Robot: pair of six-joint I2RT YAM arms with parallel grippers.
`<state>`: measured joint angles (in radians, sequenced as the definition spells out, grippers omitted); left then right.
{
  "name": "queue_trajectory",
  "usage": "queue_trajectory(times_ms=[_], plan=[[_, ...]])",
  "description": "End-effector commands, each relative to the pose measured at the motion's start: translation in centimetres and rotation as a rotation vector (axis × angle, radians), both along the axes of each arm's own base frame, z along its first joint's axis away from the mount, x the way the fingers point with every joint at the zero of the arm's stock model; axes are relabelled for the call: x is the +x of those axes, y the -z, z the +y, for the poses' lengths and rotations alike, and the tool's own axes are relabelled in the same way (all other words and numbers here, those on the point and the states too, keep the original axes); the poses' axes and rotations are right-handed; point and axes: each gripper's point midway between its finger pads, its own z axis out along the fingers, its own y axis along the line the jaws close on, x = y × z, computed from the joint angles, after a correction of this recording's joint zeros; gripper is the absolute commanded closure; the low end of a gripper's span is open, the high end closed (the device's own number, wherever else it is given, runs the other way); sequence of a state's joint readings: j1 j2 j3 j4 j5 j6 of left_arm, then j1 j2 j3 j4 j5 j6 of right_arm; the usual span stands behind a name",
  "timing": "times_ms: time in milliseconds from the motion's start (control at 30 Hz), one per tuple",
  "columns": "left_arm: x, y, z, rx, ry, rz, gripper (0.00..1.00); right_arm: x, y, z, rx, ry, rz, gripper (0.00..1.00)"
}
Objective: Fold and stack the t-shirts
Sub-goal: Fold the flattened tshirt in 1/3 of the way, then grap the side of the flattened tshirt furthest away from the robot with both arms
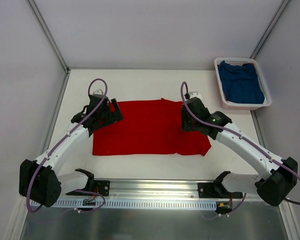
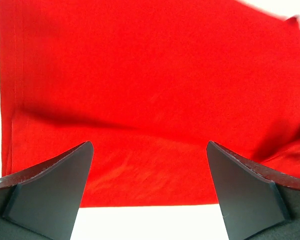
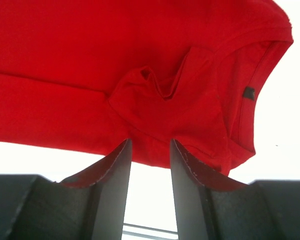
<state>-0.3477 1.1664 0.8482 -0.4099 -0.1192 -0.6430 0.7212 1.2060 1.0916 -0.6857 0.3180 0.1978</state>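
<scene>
— What's on the left?
— The left gripper, jaws spread wide and released, over the red t-shirt, smooth cloth lying flat on the white surface.
— And to the right?
— The right gripper, jaws half parted, clasping nothing, at a puckered fold near the collar. The small dark label is unreadable. Far right, a white slatted plastic basket holds the crumpled blue t-shirt.

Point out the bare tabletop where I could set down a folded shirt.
Two bare patches on the white table: the far strip between the red cloth t-shirt and the back wall, left of the white slatted plastic basket; and the near strip between shirt and metal rail. Crowded: the shirt's ends, where the left gripper and right gripper sit.
</scene>
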Motion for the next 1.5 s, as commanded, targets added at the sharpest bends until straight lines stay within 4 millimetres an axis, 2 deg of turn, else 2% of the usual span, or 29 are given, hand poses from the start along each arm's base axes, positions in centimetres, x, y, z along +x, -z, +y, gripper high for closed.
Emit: queue_trajectory(times_ms=[0,67,100,167,200,233,267,333,367,433,500,533,600,667,733,767,800,1033,1200,1333,1367,1467], plan=[[2.2,-2.5,0.3,0.071,0.01,-0.052,0.01,2.0,-1.3,-0.3,-0.018,0.005,-0.034,0.6],[3.1,-2.4,0.6,0.095,0.001,-0.045,0.01,2.7,-0.3,0.0,-0.023,-0.006,-0.005,0.6],[3.9,-2.1,0.4,0.101,0.0,-0.029,0.01,3.7,-0.5,-0.3,-0.022,0.006,-0.009,0.6],[4.5,-1.4,0.2,0.109,0.0,-0.007,0.01,5.2,0.9,-0.6,-0.035,0.016,0.037,0.6],[5.1,-0.8,0.0,0.117,0.0,0.013,0.01,6.1,0.6,-0.5,-0.031,0.01,0.034,0.6],[5.4,-0.5,0.0,0.122,0.002,0.023,0.01,6.8,1.9,-0.2,-0.031,0.002,0.071,0.6],[5.7,-0.1,-0.2,0.124,0.003,0.032,0.01,7.8,2.1,-0.6,-0.017,0.017,0.081,0.6],[6.6,0.8,-0.4,0.13,0.009,0.056,0.01,9.5,2.0,0.0,0.017,0.0,0.081,0.6],[6.8,1.0,-0.5,0.133,0.011,0.062,0.01,10.4,3.2,-0.4,0.011,0.014,0.117,0.6],[7.6,1.8,-0.4,0.152,0.003,0.078,0.01,12.0,2.7,0.2,0.045,-0.005,0.118,0.61],[8.3,2.6,0.2,0.164,-0.017,0.098,0.01,13.1,3.5,0.1,0.044,0.0,0.136,0.61],[8.7,2.7,0.9,0.157,-0.033,0.103,0.01,13.9,2.9,0.2,0.055,0.0,0.122,0.61],[9.5,3.2,1.1,0.143,-0.038,0.109,0.01,14.9,3.5,-0.3,0.042,-0.004,0.131,0.61],[10.1,3.4,1.5,0.146,-0.042,0.107,0.01,16.5,3.0,-1.0,0.057,0.01,0.115,0.61],[10.8,4.0,1.5,0.137,-0.037,0.114,0.01,17.4,4.0,-1.1,0.081,0.004,0.15,0.61],[10.9,4.2,1.7,0.138,-0.043,0.12,0.01,18.3,3.4,-1.5,0.087,0.011,0.143,0.61],[11.2,4.7,2.0,0.14,-0.053,0.134,0.01,18.7,4.4,-1.7,0.083,0.016,0.169,0.61],[12.1,6.1,4.4,0.119,-0.12,0.171,0.01,20.6,5.1,-2.9,0.114,0.028,0.184,0.61],[13.0,7.1,4.0,0.109,-0.104,0.192,0.01,22.4,7.1,-4.0,0.148,0.052,0.223,0.61],[13.4,7.9,3.6,0.094,-0.093,0.21,0.01,23.4,8.1,-3.9,0.203,0.038,0.248,0.61],[13.4,8.2,3.5,0.09,-0.09,0.221,0.01,23.5,9.0,-3.9,0.207,0.038,0.266,0.61],[13.4,8.6,3.3,0.086,-0.082,0.231,0.01,24.2,9.4,-3.8,0.244,0.033,0.275,0.61]])
